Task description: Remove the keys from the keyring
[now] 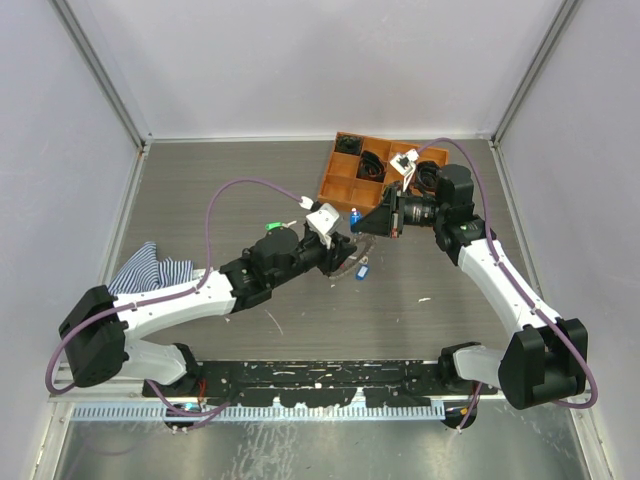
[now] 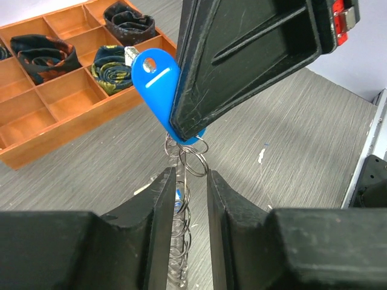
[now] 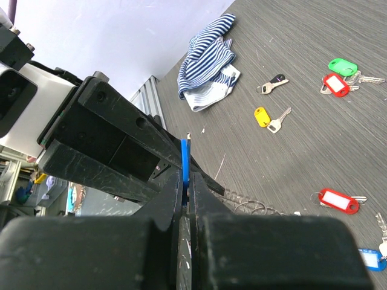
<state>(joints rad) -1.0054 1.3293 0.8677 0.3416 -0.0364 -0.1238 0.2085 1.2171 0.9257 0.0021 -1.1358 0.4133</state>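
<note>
My left gripper (image 1: 343, 252) sits high over the table, its jaws narrowly apart around the keyring (image 2: 181, 205), which stands edge-on between them, fringed with small links. My right gripper (image 1: 372, 225) is shut on the blue tag (image 2: 154, 78) of a key that hangs from a link at the ring's top. The tag shows edge-on between the right fingertips (image 3: 185, 163). Part of the keyring (image 3: 251, 205) shows behind the left gripper. Loose keys lie on the table: green tag (image 3: 342, 65), red tag (image 3: 334, 84), yellow tag (image 3: 262, 116), another red tag (image 3: 338, 200), blue tag (image 3: 369, 258).
An orange compartment tray (image 1: 345, 180) with black coiled bundles (image 2: 127, 21) stands at the back right, close behind the right gripper. A striped blue-white cloth (image 1: 150, 268) lies at the left by the left arm. A loose blue-tagged key (image 1: 363, 270) lies just in front of the grippers.
</note>
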